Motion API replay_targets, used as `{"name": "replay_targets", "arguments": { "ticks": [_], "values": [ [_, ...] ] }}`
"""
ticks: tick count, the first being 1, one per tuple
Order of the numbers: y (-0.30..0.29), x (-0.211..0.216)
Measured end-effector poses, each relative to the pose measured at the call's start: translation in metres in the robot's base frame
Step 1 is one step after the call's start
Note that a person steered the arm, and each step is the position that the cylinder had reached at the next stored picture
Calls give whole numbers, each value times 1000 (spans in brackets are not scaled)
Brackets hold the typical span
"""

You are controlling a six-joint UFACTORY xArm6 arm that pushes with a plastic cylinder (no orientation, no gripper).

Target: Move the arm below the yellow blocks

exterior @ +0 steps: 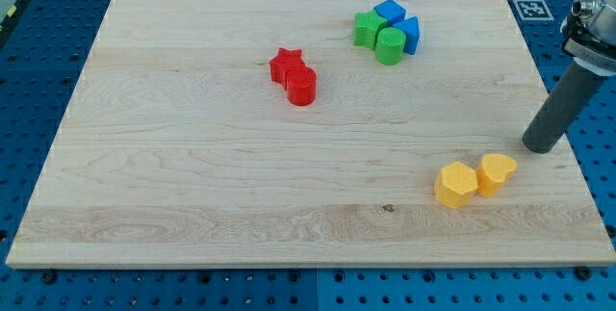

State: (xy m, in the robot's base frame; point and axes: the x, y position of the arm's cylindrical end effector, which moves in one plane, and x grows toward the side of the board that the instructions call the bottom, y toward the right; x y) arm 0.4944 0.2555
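Two yellow blocks lie side by side at the view's lower right: a yellow hexagon (455, 185) on the left and a yellow heart (496, 171) touching it on the right. My tip (540, 144) rests on the board to the right of and slightly above the yellow heart, a short gap away from it. The dark rod rises from the tip toward the view's upper right.
A red star (286, 64) and a red cylinder (301, 87) touch near the board's middle. A cluster at the top holds a green star (369, 29), a green cylinder (390, 45) and two blue blocks (390, 11), (410, 34). The wooden board's right edge (558, 118) is near the tip.
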Motion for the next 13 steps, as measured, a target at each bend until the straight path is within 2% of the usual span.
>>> {"name": "replay_targets", "arguments": {
  "ticks": [1, 4, 5, 6, 10, 13],
  "values": [
    [0, 0],
    [-1, 47],
    [-6, 84],
    [-50, 94],
    [-73, 69],
    [-60, 69]
  ]
}}
